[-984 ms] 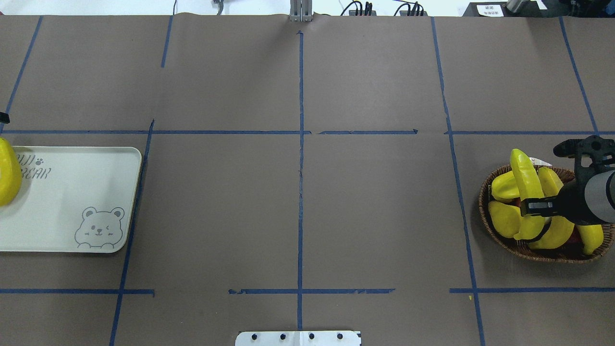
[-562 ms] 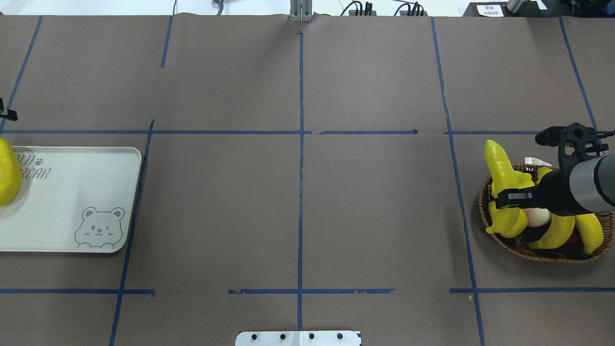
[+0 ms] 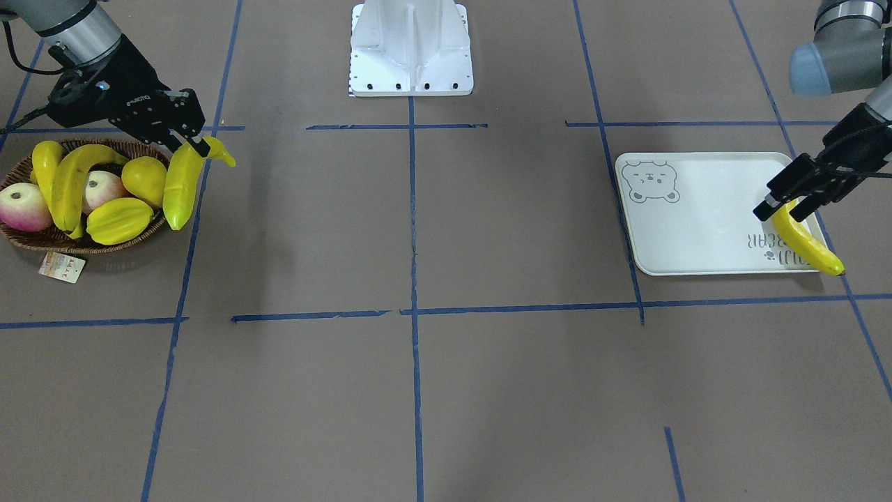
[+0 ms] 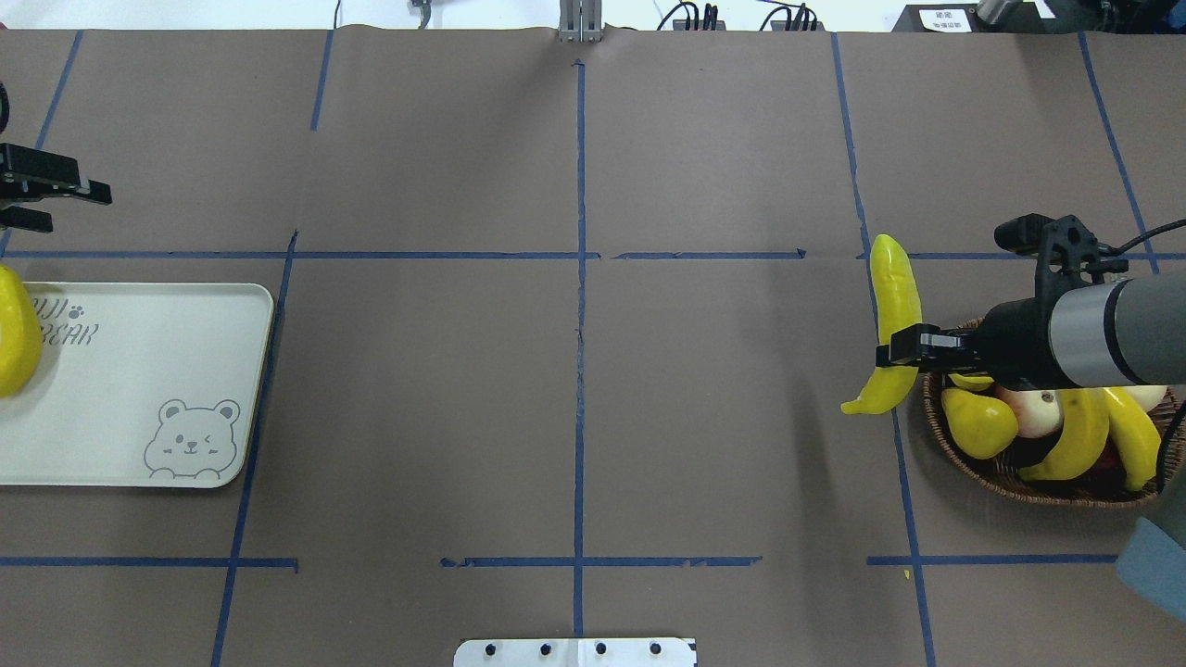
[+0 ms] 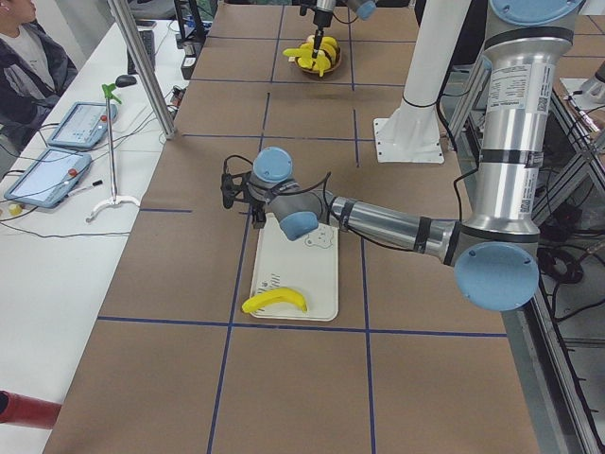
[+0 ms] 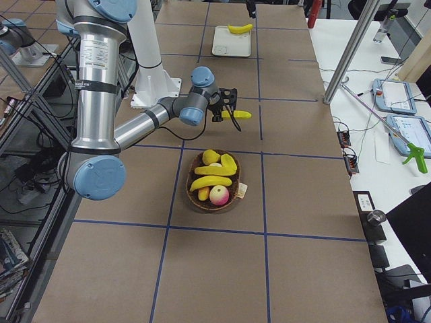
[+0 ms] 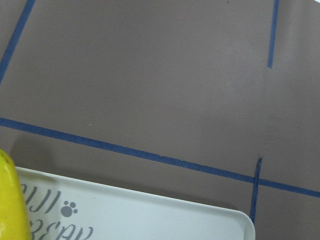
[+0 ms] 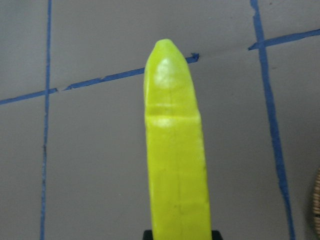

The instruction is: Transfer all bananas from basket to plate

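**Banana carried out past the basket rim**

Since a second ago, the right gripper (image 4: 901, 355) has been shifted from over the basket (image 4: 1005, 484) to just outside its rim, toward the table's middle. It is clamped across one banana (image 4: 894, 296), nearer its stem end. That banana is held in the air over the brown paper, roughly level, with its stem end toward the robot. The left gripper (image 4: 65, 206) has been drawn further into the overhead view. Its fingers are seen apart and empty, raised near the outer end of the plate (image 4: 139, 371).

A second banana (image 3: 805, 240) is noted lying on the plate's outer end by the lettering, with one tip over the rim. Two more bananas (image 3: 66, 183) are left in the basket with a pear (image 3: 144, 179), a starfruit (image 3: 118, 217) and two apples (image 3: 21, 209). A paper tag (image 3: 61, 267) lies beside the basket.

Table (image 4: 574, 417): covered in brown paper and marked into squares with blue tape. A white mounting plate (image 4: 574, 651) is fixed at the robot's edge. Along the operators' side, a white desk (image 5: 57, 236) with tablets and a seated person (image 5: 28, 57) are seen.
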Controlling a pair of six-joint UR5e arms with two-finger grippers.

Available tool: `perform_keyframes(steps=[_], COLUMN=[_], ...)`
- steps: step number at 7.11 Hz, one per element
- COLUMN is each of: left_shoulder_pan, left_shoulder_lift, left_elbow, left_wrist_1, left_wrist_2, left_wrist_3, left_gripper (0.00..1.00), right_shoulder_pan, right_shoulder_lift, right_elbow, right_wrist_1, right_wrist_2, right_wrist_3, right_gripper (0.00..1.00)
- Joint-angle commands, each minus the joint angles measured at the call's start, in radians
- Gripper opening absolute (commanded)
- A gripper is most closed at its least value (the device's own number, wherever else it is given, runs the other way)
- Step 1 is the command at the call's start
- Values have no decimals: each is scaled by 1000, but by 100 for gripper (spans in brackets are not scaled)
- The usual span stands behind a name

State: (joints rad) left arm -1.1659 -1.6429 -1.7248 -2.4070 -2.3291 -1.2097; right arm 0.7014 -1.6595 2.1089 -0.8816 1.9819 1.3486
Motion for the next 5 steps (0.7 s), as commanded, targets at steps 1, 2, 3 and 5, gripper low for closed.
perform_keyframes(steps=[1, 2, 3, 5], left_shoulder_pan=[92, 198, 247, 285], left_shoulder_lift=[-111, -189, -259, -349], left_elbow=[-13, -22, -22, -22], left_wrist_1=[-53, -52, -49, -47], left_wrist_2=[-1, 2, 8, 14], left_wrist_3=[-147, -256, -372, -460], left_gripper=[100, 100, 100, 100], right_shoulder_pan=[-34, -63, -122, -201], right_shoulder_lift=[48, 117, 186, 288], right_elbow=[-65, -90, -108, -141], right_wrist_1=[168, 171, 179, 179], right_wrist_2=[2, -4, -24, -147], right_wrist_3=[102, 137, 223, 233], right_gripper=[5, 5, 5, 5])
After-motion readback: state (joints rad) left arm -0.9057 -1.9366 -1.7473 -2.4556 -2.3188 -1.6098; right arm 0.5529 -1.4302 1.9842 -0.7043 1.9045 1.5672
